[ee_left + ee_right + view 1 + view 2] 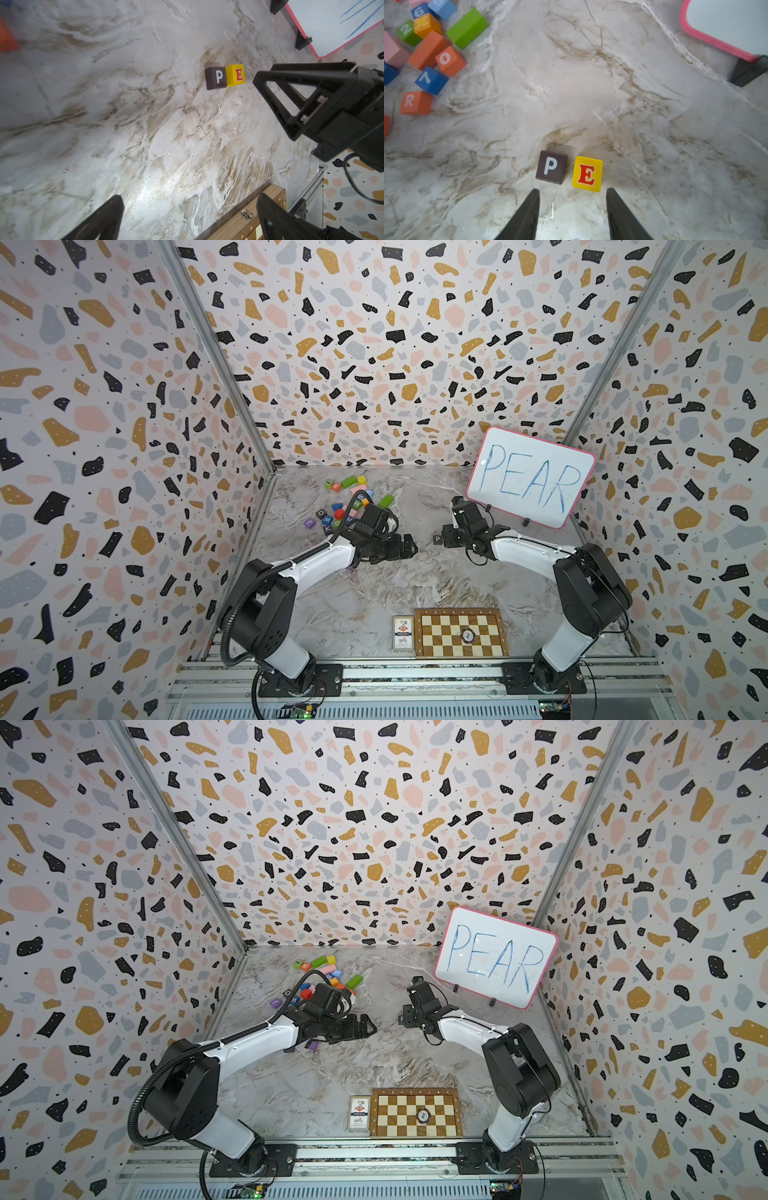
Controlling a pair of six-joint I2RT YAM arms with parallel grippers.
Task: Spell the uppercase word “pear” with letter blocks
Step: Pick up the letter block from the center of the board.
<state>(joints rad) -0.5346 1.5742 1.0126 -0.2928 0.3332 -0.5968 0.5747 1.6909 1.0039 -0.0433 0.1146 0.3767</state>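
The left pincer [190, 196] and right pincer [573, 192] stand open, empty. We risk the right one nudging the E block [587, 173] askew.

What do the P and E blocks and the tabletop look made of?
P block: probably painted wood, dark matte, crisp edges. E block: same, glossier yellow paint, red letter. Tabletop: marble-look, possibly laminate; veining, soft sheen.

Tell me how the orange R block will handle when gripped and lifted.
The R block looks like a rigid painted cube, so it should neither flex nor roll. Its flat sides probably suit a parallel grip, though the smooth paint might slip. The blue 7 block sits close, so it may get nudged.
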